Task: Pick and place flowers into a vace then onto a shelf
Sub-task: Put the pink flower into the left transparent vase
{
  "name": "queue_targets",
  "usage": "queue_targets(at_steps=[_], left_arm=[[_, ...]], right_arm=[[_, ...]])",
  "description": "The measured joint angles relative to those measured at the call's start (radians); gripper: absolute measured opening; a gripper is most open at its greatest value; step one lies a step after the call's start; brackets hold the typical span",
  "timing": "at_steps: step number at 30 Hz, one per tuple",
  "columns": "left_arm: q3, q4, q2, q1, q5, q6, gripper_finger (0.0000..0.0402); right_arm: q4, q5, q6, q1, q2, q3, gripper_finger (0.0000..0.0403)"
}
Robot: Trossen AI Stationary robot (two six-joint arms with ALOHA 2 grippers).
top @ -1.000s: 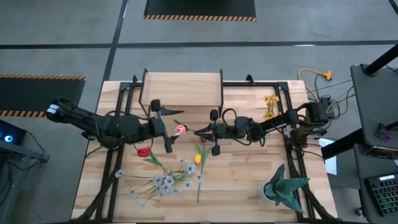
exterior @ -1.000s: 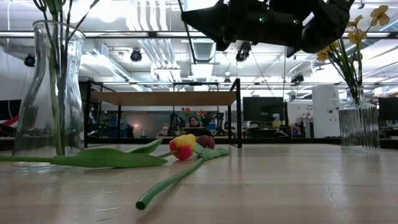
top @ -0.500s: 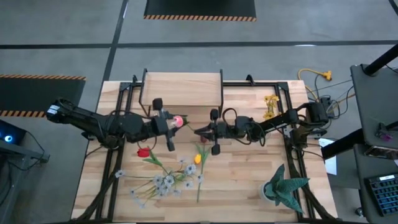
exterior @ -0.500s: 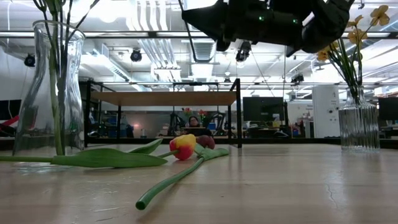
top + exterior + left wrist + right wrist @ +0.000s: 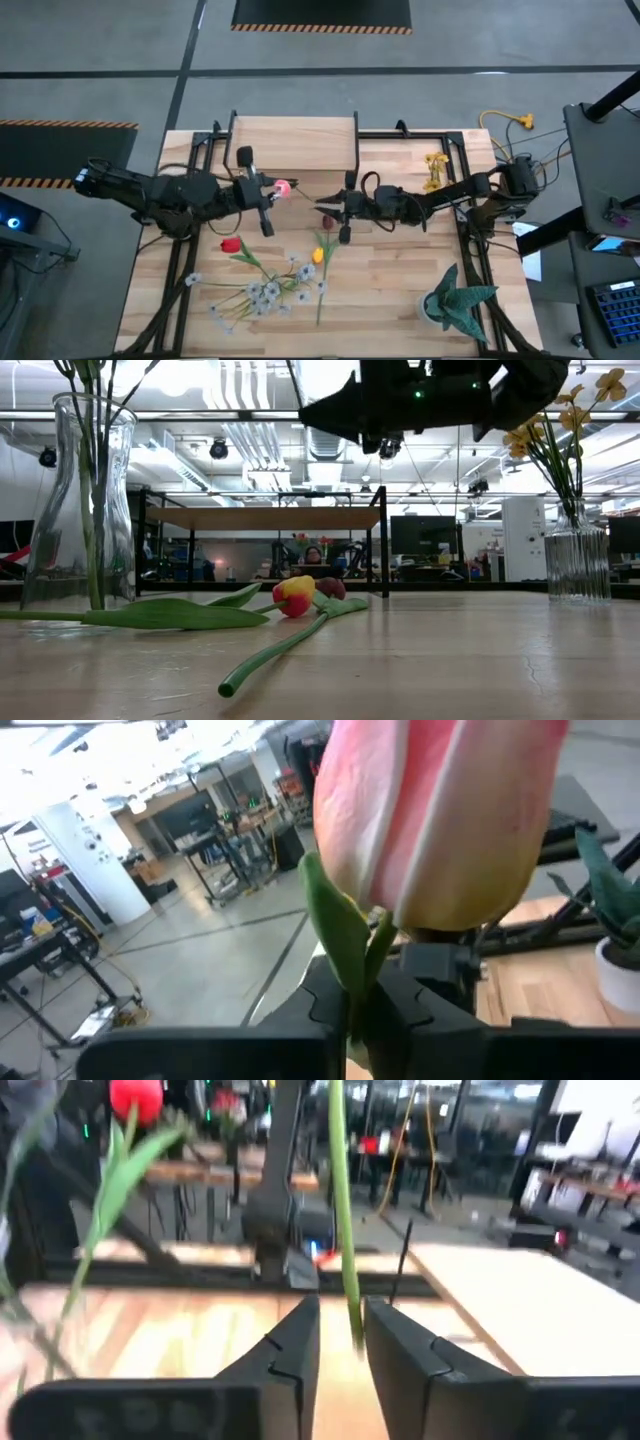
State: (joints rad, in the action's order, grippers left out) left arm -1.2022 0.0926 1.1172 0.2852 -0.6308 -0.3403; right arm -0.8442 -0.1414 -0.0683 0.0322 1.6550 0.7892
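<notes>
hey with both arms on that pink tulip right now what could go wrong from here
The left gripper grips the pink tulip just below its bloom while the right gripper has its fingers around the lower stem; opposed pulls could bend or snap it. If it slips, it may fall among the flowers lying on the table, short of any vase.

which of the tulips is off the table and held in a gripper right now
The pink tulip: it is clamped by its green stem in the left gripper, above the table. The red tulip and the yellow tulip lie flat on the wooden tabletop.
</notes>
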Motion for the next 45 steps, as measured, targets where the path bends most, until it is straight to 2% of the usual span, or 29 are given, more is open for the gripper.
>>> queue_targets(at_steps=[5,7,12,16,25,29,31,35,37,45], left_arm=[[-0.126,0.211,-0.001,0.0,-0.004,0.061,0.0001],[-0.162,0.275,0.0,0.0,-0.003,0.07,0.0001],[-0.21,0.342,-0.007,-0.003,-0.006,0.03,0.0],[-0.233,0.348,-0.019,-0.019,-0.005,-0.014,0.0],[-0.246,0.374,-0.089,-0.025,-0.007,-0.018,0.0],[-0.243,0.4,-0.119,-0.025,-0.006,-0.003,0.0],[-0.241,0.405,-0.131,-0.025,-0.006,0.013,0.0],[-0.232,0.405,-0.143,-0.026,-0.007,0.027,0.0],[-0.228,0.405,-0.144,-0.027,-0.008,0.028,0.0],[-0.203,0.407,-0.141,-0.04,-0.026,0.028,0.0]], right_arm=[[0.279,0.01,-0.036,0.001,-0.098,0.0,0.0098],[0.335,0.011,-0.028,0.006,-0.147,-0.017,0.0102],[0.261,0.012,-0.052,0.023,-0.268,-0.161,0.0094],[0.16,0.01,-0.019,0.021,-0.438,-0.295,0.0079],[0.153,0.007,0.032,0.09,-0.81,-0.5,0.0055],[0.152,0.011,0.065,0.101,-0.894,-0.565,0.0052],[0.141,0.057,0.065,0.101,-0.909,-0.58,0.0052],[0.043,0.32,0.027,0.101,-0.914,-0.619,0.0052],[0.01,0.409,0.024,0.101,-0.913,-0.631,0.0052],[-0.029,0.433,0.059,0.101,-0.912,-0.698,0.0052]])
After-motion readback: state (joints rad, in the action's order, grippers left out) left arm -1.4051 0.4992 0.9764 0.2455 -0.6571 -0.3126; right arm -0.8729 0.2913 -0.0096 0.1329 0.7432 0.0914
